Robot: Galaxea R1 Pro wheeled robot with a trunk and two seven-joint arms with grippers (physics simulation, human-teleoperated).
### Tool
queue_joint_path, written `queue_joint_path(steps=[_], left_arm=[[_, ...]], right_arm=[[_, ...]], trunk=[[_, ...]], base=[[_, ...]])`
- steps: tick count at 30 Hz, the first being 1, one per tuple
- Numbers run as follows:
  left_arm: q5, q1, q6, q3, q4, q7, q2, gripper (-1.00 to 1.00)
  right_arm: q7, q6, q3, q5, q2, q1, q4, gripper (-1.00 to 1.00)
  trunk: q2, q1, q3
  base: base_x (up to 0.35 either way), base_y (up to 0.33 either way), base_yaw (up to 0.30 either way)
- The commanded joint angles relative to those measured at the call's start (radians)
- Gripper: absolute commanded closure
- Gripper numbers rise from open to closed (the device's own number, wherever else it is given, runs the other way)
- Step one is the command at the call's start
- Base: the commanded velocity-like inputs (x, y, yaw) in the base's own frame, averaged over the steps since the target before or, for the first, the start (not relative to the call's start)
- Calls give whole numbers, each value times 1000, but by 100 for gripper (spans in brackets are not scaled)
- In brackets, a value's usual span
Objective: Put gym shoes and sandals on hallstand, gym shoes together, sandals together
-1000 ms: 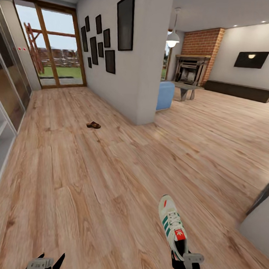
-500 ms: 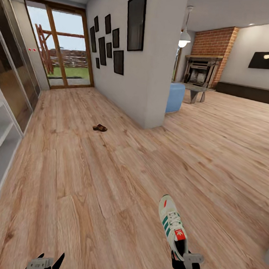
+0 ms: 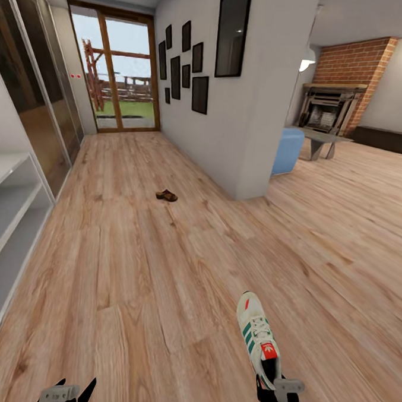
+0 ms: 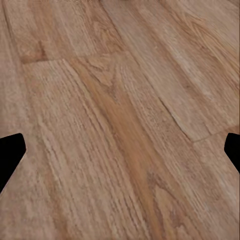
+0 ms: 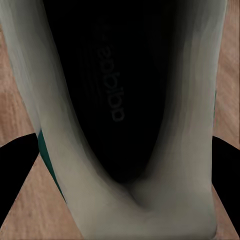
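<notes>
While our right gripper (image 3: pixel 277 391) is clamping a gym shoe (image 3: pixel 257 337) by its heel above the corridor floor (image 3: pixel 161 270), we are steering toward the hallstand (image 3: pixel 10 213) at left, our left gripper (image 3: pixel 65 390) hanging spread, the sandal (image 3: pixel 166 195) waiting ahead

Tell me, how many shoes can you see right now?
2: a gym shoe held by the right gripper, and a sandal on the corridor floor. Others may be hidden.

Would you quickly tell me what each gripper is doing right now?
Left gripper: open, holding nothing.
Right gripper: shut on the gym shoe, at its heel.
</notes>
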Motion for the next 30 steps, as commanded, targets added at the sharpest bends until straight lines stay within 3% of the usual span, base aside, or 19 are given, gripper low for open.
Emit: queue_joint_path(steps=[1, 30], left_arm=[[10, -1, 2, 2, 1, -10, 0, -100], [10, -1, 2, 2, 3, -10, -1, -100]], right_arm=[[-9, -2, 0, 11, 0, -1, 1, 100], [-8, -2, 0, 11, -2, -1, 2, 100]], trunk=[[0, 0, -1], [0, 0, -1]], base=[[321, 147, 19], [315, 159, 1]])
